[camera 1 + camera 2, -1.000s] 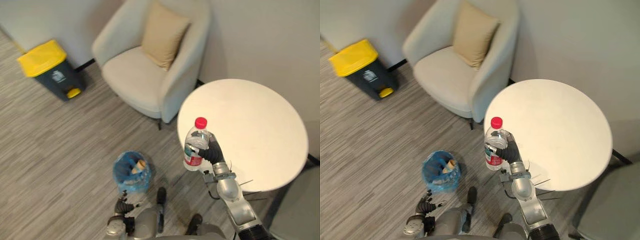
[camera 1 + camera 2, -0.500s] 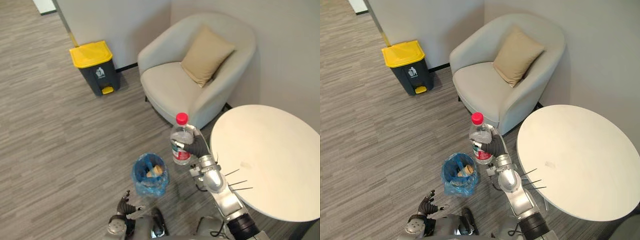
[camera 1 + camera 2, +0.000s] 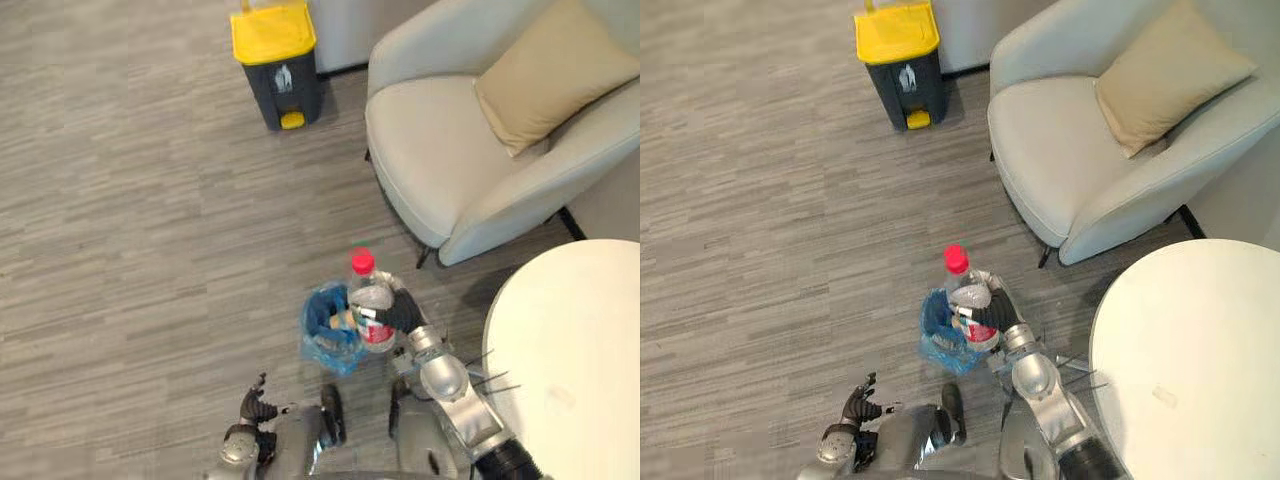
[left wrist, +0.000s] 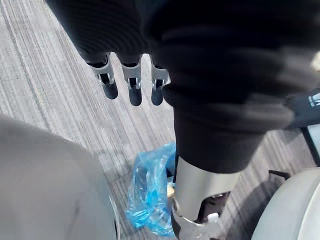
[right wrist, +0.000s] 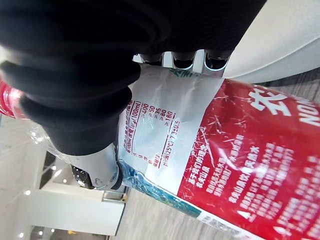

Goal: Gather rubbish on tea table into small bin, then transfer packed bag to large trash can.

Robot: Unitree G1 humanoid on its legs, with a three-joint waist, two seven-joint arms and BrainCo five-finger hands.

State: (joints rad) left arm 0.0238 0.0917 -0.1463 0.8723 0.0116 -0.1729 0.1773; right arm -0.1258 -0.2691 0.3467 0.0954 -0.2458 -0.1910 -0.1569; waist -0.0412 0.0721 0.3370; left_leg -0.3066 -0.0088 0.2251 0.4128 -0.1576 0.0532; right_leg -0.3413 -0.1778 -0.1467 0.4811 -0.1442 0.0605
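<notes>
Grey wood-grain floor (image 3: 150, 250) takes up most of the room, with a pale armchair (image 3: 450, 150) and its tan cushion (image 3: 550, 70) along the wall and the yellow-lidded large trash can (image 3: 278, 60) well apart at the far side. The round white desk (image 3: 570, 340) stands on the robot's right.

The right hand (image 3: 402, 312) has its fingers (image 5: 182, 59) and thumb wrapped round the label of a plastic bottle (image 3: 368, 295) with a red cap. It holds the bottle upright in the air, above or just beside the small bin (image 3: 325, 340) lined with a blue bag. Held this way, the bottle looks ready to be let go into the bag, and the upright grip keeps it steady until then. The left hand (image 3: 252, 408) hangs low by the robot's side with fingers (image 4: 131, 85) straight and holding nothing, apparently kept free for the bag afterwards.

A second ago the bottle was in the same grip at the desk's near edge, with the small bin well apart on the floor. Now the bottle overlaps the bin's mouth. The whole scene has slid across both eye views, so the head has turned towards the bin; armchair and trash can have not moved themselves.
</notes>
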